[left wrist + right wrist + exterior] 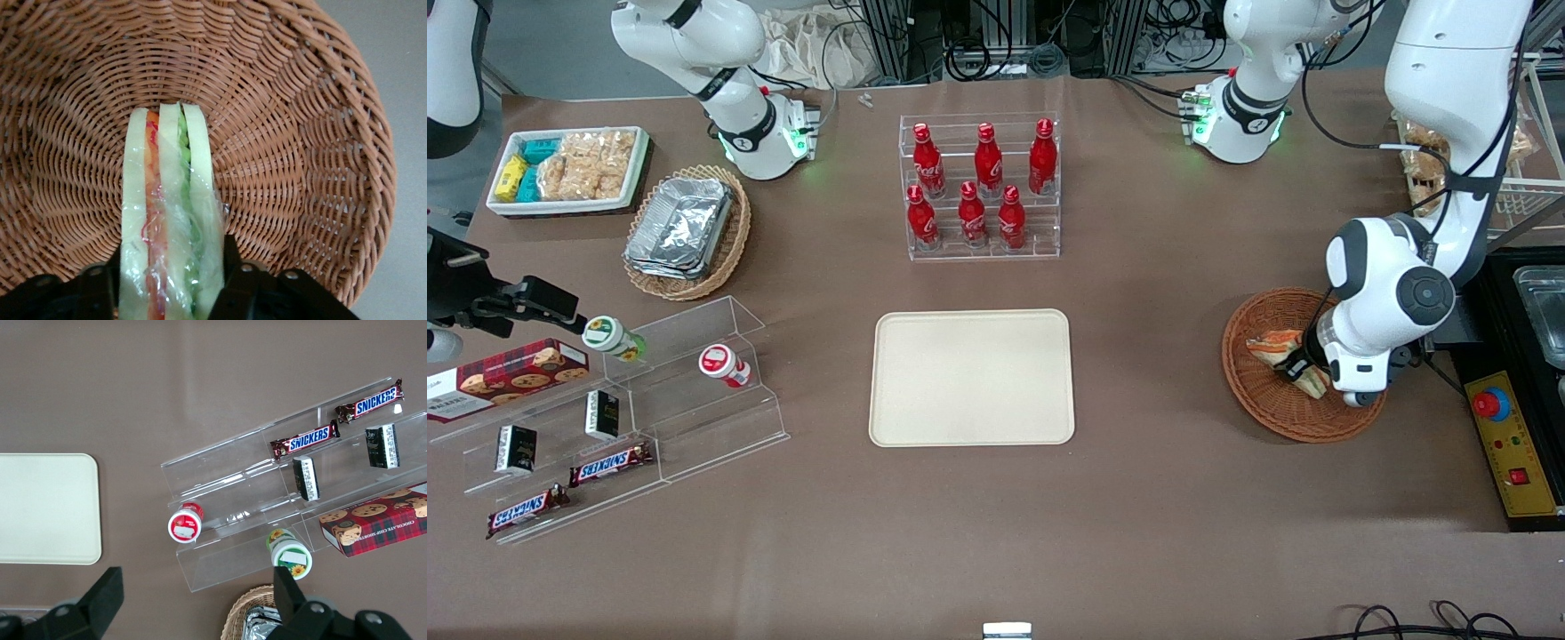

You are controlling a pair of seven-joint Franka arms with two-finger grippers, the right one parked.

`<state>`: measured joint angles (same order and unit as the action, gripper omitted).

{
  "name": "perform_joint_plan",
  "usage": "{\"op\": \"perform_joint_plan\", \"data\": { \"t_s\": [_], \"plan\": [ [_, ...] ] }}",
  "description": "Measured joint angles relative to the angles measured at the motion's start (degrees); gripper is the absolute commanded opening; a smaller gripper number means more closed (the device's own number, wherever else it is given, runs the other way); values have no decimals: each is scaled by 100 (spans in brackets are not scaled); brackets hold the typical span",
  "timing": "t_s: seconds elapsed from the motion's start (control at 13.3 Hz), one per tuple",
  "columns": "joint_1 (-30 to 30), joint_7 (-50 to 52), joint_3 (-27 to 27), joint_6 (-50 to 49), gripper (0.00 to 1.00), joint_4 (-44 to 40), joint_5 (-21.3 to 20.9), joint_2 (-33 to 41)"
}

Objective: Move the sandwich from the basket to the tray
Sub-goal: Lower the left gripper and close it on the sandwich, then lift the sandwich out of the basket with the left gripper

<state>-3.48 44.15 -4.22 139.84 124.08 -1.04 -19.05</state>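
Observation:
The sandwich (1276,347), a pale wedge with orange-red and green filling in clear wrap, stands on edge in the round reddish-brown wicker basket (1254,400) toward the working arm's end of the table. My left gripper (1303,369) is down in the basket, its black fingers pressed against both sides of the sandwich. In the left wrist view the sandwich (170,200) runs between the fingers (230,267) over the basket's woven floor (300,133); the gripper (172,287) is shut on it. The cream-beige tray (971,378) lies bare at the table's middle and also shows in the right wrist view (47,507).
A clear rack of red bottles (983,187) stands farther from the camera than the tray. A tan oval basket of foil trays (685,231), a white snack bin (565,169) and a clear shelf of snacks (605,418) lie toward the parked arm's end. A control box (1507,444) sits beside the round basket.

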Motion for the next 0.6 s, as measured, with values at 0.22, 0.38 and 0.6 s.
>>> {"op": "perform_joint_plan", "data": {
  "t_s": [0.22, 0.38, 0.6],
  "plan": [
    [0, 64, 0, -166, 4, -40, -4, 127],
    [1, 261, -5, -837, 4, -236, -16, 392],
    [75, 443, -94, -2494, 4, -1011, -21, 897]
  ]
}}
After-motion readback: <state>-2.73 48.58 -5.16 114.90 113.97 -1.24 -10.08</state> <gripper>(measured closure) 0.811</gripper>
